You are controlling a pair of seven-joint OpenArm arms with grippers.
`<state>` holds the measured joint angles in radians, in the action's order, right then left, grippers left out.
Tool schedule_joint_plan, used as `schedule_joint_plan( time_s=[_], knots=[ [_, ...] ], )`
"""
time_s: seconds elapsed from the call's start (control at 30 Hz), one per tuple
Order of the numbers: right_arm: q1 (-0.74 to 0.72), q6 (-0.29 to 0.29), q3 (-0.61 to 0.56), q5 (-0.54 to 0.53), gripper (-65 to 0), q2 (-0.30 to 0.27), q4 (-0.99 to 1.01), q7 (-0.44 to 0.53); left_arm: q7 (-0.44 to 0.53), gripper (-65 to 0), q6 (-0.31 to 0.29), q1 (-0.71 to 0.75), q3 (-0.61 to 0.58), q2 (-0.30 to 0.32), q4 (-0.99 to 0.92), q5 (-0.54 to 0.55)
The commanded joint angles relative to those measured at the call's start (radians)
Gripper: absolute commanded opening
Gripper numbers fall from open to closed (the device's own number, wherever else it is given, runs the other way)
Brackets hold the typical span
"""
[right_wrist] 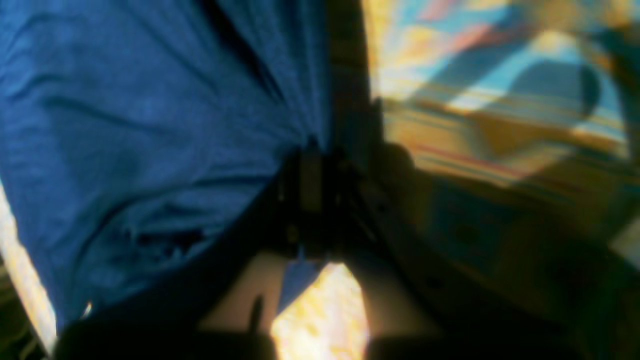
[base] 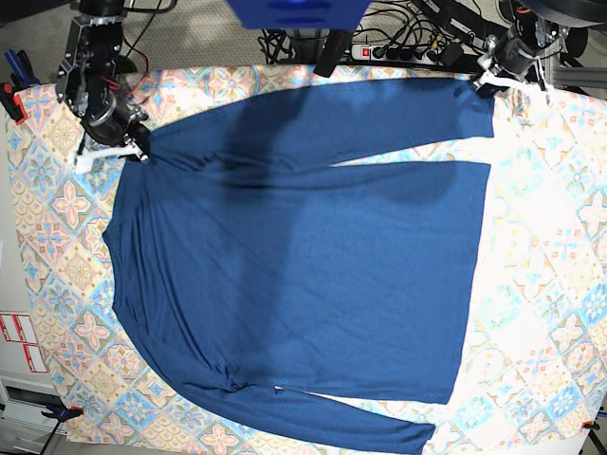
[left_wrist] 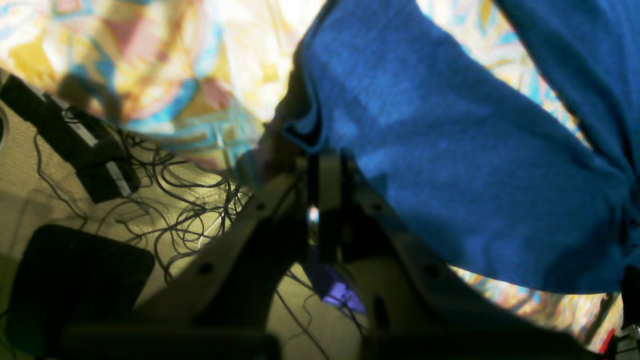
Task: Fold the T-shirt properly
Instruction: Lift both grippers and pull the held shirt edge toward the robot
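Observation:
The dark navy long-sleeved T-shirt (base: 303, 265) lies spread flat on the patterned tablecloth (base: 550, 265), neck to the left and hem to the right. One sleeve runs along the far edge, the other along the near edge. My left gripper (base: 487, 81) is shut on the far sleeve's cuff at the back right; the left wrist view shows its jaws (left_wrist: 325, 165) closed on the blue fabric (left_wrist: 450, 150). My right gripper (base: 133, 147) is shut on the shirt at the far shoulder, at the back left; the right wrist view (right_wrist: 312, 160) shows cloth (right_wrist: 125, 125) bunching into it.
A power strip with tangled cables (base: 408, 47) lies behind the table's far edge. A blue block (base: 294, 11) hangs over the back middle. Clamps (base: 11, 95) sit at the left edge. Tablecloth shows bare to the right of the hem.

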<state>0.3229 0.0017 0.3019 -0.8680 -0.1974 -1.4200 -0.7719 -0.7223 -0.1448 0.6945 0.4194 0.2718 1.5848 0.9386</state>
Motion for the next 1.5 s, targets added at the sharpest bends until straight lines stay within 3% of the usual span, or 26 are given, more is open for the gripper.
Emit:
schedule_joint_plan(
  time_s=[0.0, 0.47, 1.07, 1.47],
  knots=[
    [0.011, 0.004, 0.020, 0.000, -64.8, -0.015, -0.021, 0.010, 0.005, -65.0, -0.002, 0.026, 0.006, 0.027, 0.012, 0.003],
    [0.120, 0.004, 0.058, 0.000, -64.8, -0.020, -0.130, 0.010, 0.011, -65.0, -0.029, 0.077, 0.006, 0.039, 0.016, 0.006],
    [-0.117, 0.004, 0.050, 0.002, -64.8, -0.020, -0.117, 0.010, 0.005, -65.0, -0.028, -0.259, 0.005, 0.039, 0.088, 0.003],
    [-0.206, 0.004, 0.050, 0.002, -64.8, -0.014, 0.035, 0.012, -0.066, -65.0, -0.028, -0.554, 0.000, 0.016, -0.300, 0.003]
  ],
)
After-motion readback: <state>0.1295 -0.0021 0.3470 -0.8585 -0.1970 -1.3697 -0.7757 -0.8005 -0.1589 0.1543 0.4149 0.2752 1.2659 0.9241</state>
